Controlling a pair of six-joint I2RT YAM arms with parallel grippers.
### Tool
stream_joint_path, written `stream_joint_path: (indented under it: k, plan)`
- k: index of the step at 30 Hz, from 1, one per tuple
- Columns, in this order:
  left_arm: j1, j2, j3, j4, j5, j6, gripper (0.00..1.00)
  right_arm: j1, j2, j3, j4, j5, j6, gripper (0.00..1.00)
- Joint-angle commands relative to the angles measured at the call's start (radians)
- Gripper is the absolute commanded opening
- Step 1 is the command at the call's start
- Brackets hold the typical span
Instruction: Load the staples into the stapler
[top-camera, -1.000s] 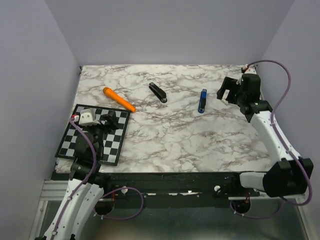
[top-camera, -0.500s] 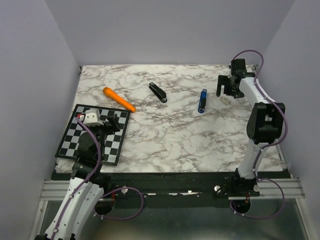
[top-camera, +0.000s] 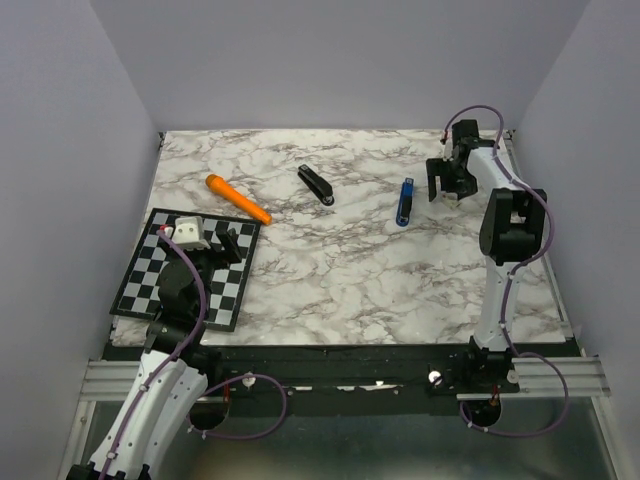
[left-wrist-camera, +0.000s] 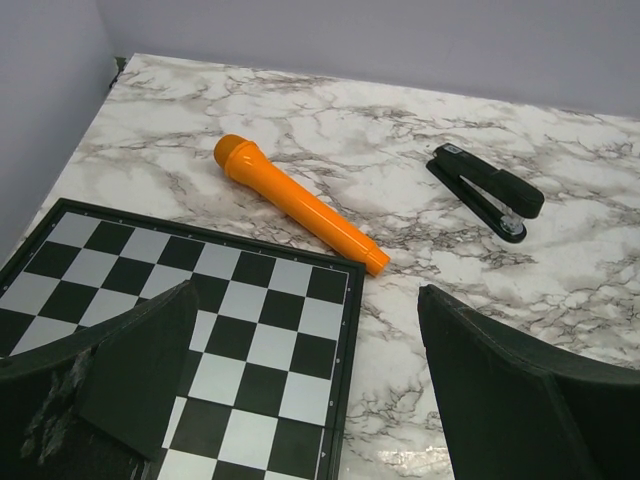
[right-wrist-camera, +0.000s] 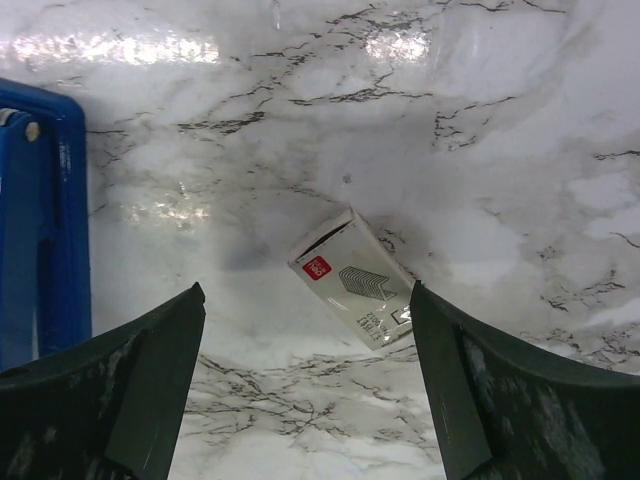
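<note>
A black stapler (top-camera: 315, 185) lies at the table's far middle and also shows in the left wrist view (left-wrist-camera: 487, 190). A blue stapler (top-camera: 405, 201) lies to its right, and its edge shows in the right wrist view (right-wrist-camera: 40, 220). My right gripper (top-camera: 447, 183) is open and points down, hovering over a small whitish staple box (right-wrist-camera: 355, 280) that lies between its fingers (right-wrist-camera: 120, 390). No grey staple strip is in view. My left gripper (top-camera: 222, 240) is open and empty above the chessboard (top-camera: 150, 285), fingers (left-wrist-camera: 130, 370) wide apart.
An orange microphone (top-camera: 238, 198) lies between the chessboard and the black stapler, and shows in the left wrist view (left-wrist-camera: 295, 203). The chessboard (left-wrist-camera: 240, 330) lies at the near left. Purple-grey walls close the table on three sides.
My right arm has folded and swung toward the far right corner, and its gripper now sits just right of the blue stapler. My left gripper has shifted only slightly.
</note>
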Motion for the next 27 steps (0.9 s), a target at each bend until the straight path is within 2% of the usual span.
stream_joint_path:
  k: [1,9,16,22,25,26,27]
  plan:
    - [-0.004,0.004,-0.002,0.019,0.024,0.013,0.99,-0.019,0.054,0.042,-0.057,-0.045,-0.038,0.90]
    - [-0.004,0.000,0.000,0.018,0.039,0.013,0.99,-0.028,0.118,0.088,-0.087,-0.058,-0.025,0.85]
    - [-0.004,0.001,-0.003,0.019,0.050,0.007,0.99,-0.028,0.074,0.056,-0.084,-0.062,-0.031,0.78]
    - [-0.004,-0.005,-0.003,0.018,0.056,0.006,0.99,-0.028,0.034,0.029,-0.080,-0.013,-0.035,0.66]
    - [-0.004,-0.012,-0.003,0.019,0.059,0.001,0.99,-0.027,-0.004,-0.013,-0.073,0.027,-0.032,0.59]
    - [-0.004,-0.013,-0.003,0.019,0.059,0.000,0.99,-0.025,-0.018,-0.033,-0.055,0.046,-0.031,0.53]
    - [-0.004,-0.017,-0.003,0.019,0.062,0.000,0.99,-0.027,-0.047,-0.052,-0.044,0.058,-0.029,0.52]
